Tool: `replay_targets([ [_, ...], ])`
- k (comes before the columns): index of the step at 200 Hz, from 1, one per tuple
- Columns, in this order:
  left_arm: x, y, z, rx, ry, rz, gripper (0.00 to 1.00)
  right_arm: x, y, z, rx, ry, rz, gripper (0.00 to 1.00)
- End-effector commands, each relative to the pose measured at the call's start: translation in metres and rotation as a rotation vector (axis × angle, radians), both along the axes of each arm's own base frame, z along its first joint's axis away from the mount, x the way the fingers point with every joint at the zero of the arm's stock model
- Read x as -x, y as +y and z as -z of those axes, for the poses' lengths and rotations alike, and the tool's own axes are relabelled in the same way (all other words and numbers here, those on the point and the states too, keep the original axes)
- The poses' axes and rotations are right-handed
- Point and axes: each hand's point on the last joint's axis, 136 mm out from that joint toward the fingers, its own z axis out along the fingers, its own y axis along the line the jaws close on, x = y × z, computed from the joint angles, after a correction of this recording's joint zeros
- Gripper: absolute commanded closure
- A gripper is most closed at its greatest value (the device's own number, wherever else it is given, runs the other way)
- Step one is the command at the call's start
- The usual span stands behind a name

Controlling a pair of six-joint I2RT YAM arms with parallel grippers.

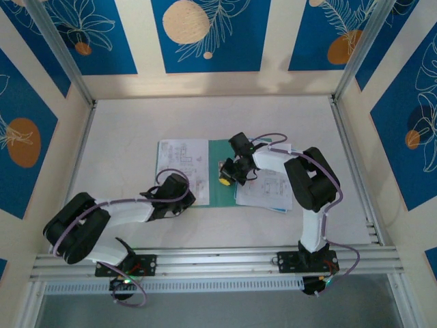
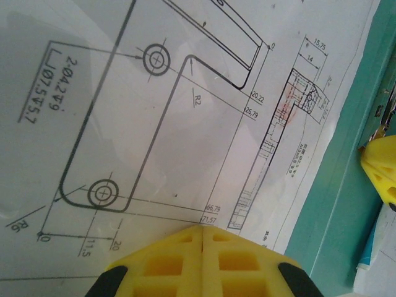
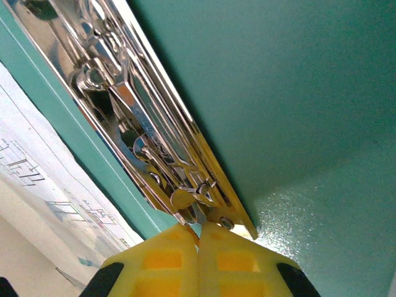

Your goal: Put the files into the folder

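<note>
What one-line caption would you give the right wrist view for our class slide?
The shut right claw meets the chrome clip inside the open teal folder, printed files lying alongside.

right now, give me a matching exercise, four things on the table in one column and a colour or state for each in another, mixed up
Things:
1. folder
2. clip
3. sheet
4. right gripper

Colour or state:
a. white with black line drawings
b. yellow fingers, shut
c. teal
d. shiny silver metal

Pairs: 1-c, 2-d, 3-a, 4-b
</note>
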Motion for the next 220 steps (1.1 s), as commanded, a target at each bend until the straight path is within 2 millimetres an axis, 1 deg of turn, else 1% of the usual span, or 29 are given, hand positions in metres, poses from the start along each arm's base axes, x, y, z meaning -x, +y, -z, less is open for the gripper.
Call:
replay_targets([
  [1, 0.03, 0.037, 0.035, -0.157, 0.119, -0.037, 1.0, 0.027, -0.071, 0.042, 0.313, 0.117, 0.102, 1.0],
  [29, 0.03, 0.038, 0.036, -0.16, 0.12, -0.043, 1.0, 0.013, -0.06, 0.019, 0.276, 0.059, 0.084, 1.0],
  [55, 0.029, 0.038, 0.035, -0.158, 0.117, -0.042, 1.0, 0.004, -0.048, 0.003, 0.232, 0.019, 0.069, 1.0],
  [77, 0.03, 0.037, 0.036, -0.158, 0.12, -0.04, 1.0, 0.001, -0.04, -0.003, 0.216, 0.012, 0.053, 1.0],
  [107, 0.029, 0.035, 0.035, -0.152, 0.118, -0.033, 1.0, 0.0, -0.036, -0.003, 0.192, 0.02, 0.058, 1.0],
  [130, 0.028, 0.034, 0.034, -0.151, 0.112, -0.028, 1.0, -0.007, -0.026, -0.012, 0.138, -0.005, 0.048, 1.0],
  [152, 0.028, 0.032, 0.034, -0.145, 0.112, -0.018, 1.0, -0.013, -0.015, -0.03, 0.074, -0.066, 0.041, 0.65],
  [159, 0.028, 0.032, 0.035, -0.144, 0.113, -0.018, 1.0, -0.014, -0.013, -0.037, 0.058, -0.089, 0.04, 0.57],
  [166, 0.028, 0.031, 0.035, -0.141, 0.113, -0.016, 1.0, -0.014, -0.011, -0.045, 0.041, -0.107, 0.041, 0.52],
  [177, 0.028, 0.03, 0.035, -0.138, 0.112, -0.013, 1.0, -0.013, -0.009, -0.054, 0.028, -0.124, 0.042, 0.47],
  [194, 0.027, 0.029, 0.036, -0.136, 0.112, -0.007, 1.0, -0.008, -0.01, -0.062, 0.029, -0.136, 0.052, 0.46],
  [206, 0.027, 0.029, 0.036, -0.134, 0.112, -0.007, 1.0, -0.004, -0.009, -0.063, 0.017, -0.133, 0.062, 0.45],
  [220, 0.027, 0.029, 0.036, -0.135, 0.111, -0.006, 1.0, 0.002, -0.006, -0.058, 0.0, -0.116, 0.077, 0.45],
])
